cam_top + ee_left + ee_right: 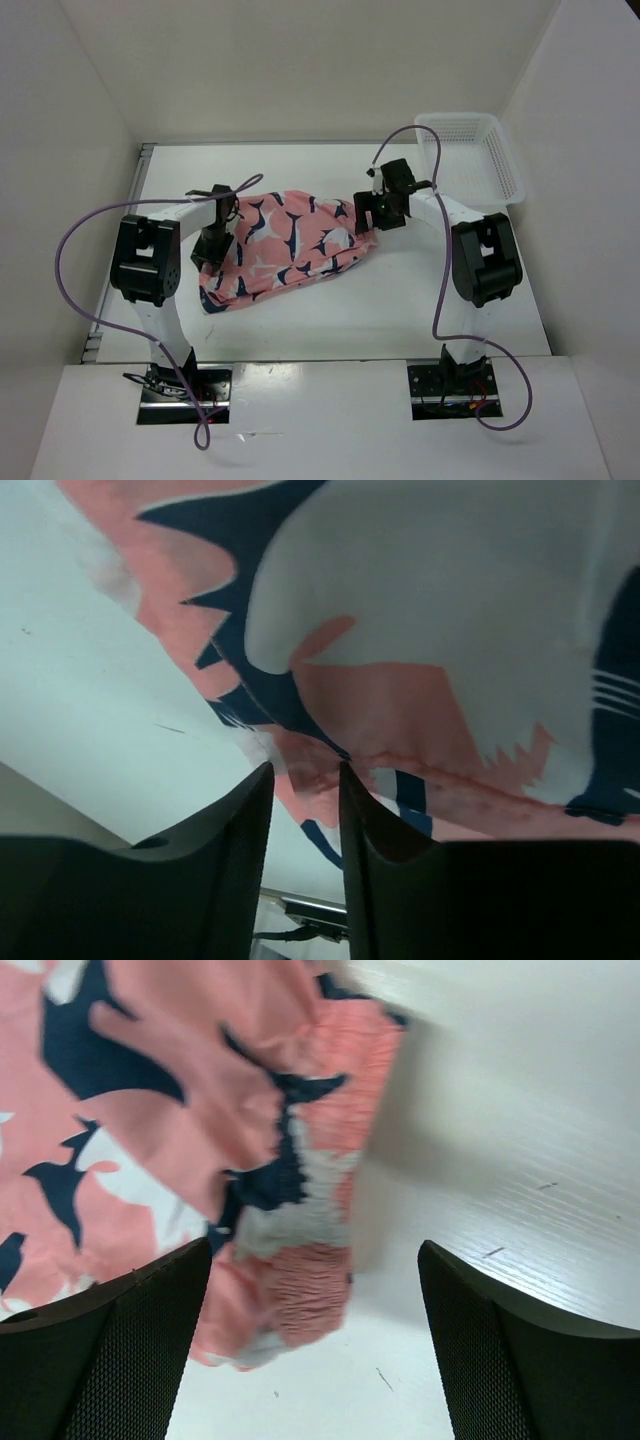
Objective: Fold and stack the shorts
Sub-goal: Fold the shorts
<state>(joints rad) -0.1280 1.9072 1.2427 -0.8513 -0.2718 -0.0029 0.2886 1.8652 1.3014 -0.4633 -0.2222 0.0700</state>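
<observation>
- The shorts [290, 245] lie rumpled mid-surface [400, 310].
- We find the left hand [303, 775] nearly closed at their edge; we cannot tell if it grips.
- The right hand [315, 1250] is wide apart above them, released.

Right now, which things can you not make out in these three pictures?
1. Left wrist view: whether the left fingers pinch the shorts; the fabric fills the picture and the contact does not show.
2. Top view: the shorts' left end, covered by the left gripper.
3. Right wrist view: the shorts are slightly blurred, cut off by the left and top edges, and partly covered by one of the open right fingers.
</observation>
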